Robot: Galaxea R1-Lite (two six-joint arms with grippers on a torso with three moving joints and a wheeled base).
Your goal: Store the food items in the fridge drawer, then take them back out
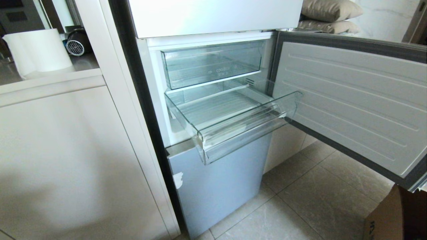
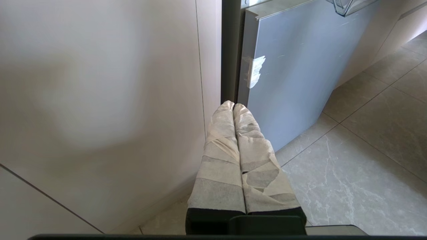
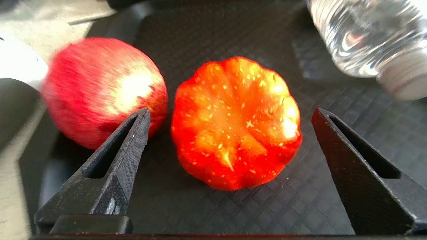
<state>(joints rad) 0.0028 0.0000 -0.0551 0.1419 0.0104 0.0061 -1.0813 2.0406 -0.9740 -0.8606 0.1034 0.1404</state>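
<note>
While pulled out, fridge drawer [image 1: 233, 116] bare; right claw [image 3: 230, 115] wide around red-orange piece [image 3: 235, 123].

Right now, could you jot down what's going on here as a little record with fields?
fridge drawer: pulled out, nothing in it
upper bin: pushed in, looks bare
fridge door: swung open
right gripper: open, fingers either side of the ribbed red-orange piece, not gripping it
red apple-like piece: beside it on the dark tray
clear bottle: lying on the tray
left gripper: shut, idle in front of the cabinet and lower fridge door
</note>
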